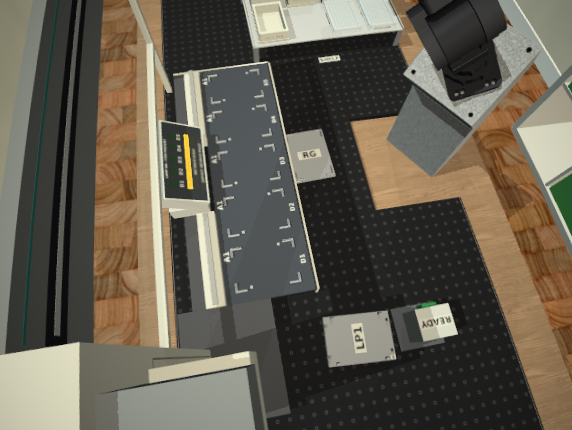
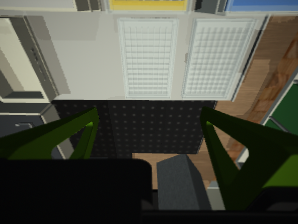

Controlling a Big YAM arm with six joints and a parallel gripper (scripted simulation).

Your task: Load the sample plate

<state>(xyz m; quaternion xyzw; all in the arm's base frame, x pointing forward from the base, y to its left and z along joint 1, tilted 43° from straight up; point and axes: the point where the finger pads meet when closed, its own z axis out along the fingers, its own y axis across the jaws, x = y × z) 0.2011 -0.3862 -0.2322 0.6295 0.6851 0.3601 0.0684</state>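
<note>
My gripper (image 2: 149, 112) is open and empty; its green fingers hang above the black mat, just short of the SHELF's front edge. Two lidded white well plates lie side by side on the SHELF (image 2: 90, 55), one in the middle (image 2: 148, 57) and one to its right (image 2: 220, 57). I cannot read an ID label on either. In the top view the same plates (image 1: 342, 12) sit at the top edge. Deck position D2 (image 1: 255, 212) is empty. Lid park LP1 (image 1: 359, 337) is empty. The READY key (image 1: 435, 322) stands beside it.
A cream open reservoir (image 1: 272, 20) stands on the SHELF's left part and also shows in the wrist view (image 2: 20, 60). Yellow (image 2: 147, 5) and blue (image 2: 260, 5) items lie further back. Regrip nest RG (image 1: 310, 155) is empty. The arm's pedestal (image 1: 435, 125) stands at the right.
</note>
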